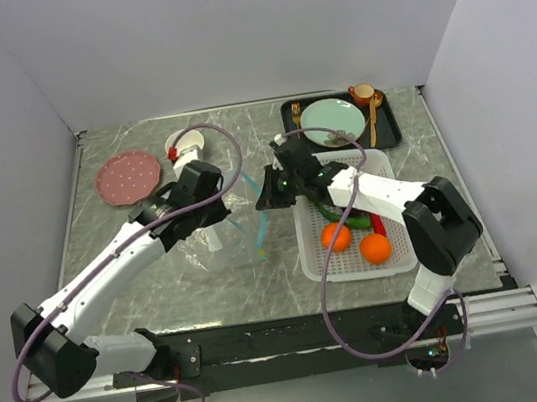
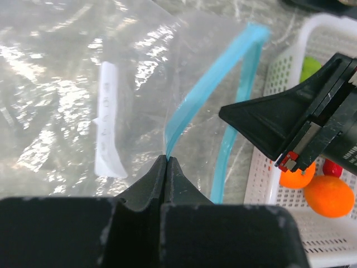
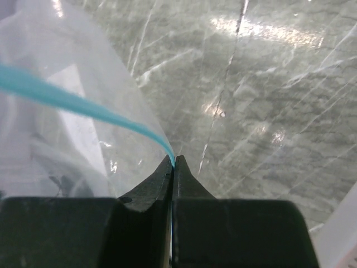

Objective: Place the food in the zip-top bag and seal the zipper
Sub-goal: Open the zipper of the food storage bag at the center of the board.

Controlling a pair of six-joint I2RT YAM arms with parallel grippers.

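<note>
Nearest, my left gripper [image 2: 167,162] clamps the zipper [image 2: 206,84]. Right wrist: my right gripper [image 3: 173,162] pinches its opposite lip. Above: zip-top bag [image 1: 211,238] mid-table, food [image 1: 335,237] in the basket [image 1: 355,274] by the right edge; if either strip slips, the mouth collapses.

bag [image 2: 67,84]: clear, wrinkled, white label [image 2: 109,123] facing us | zipper [image 2: 207,89]: teal, strips parted, mouth open | food: we see two oranges [image 1: 336,236], green pepper [image 1: 347,220], maybe a chili [image 1: 379,226], in white basket [image 1: 308,251]
</note>
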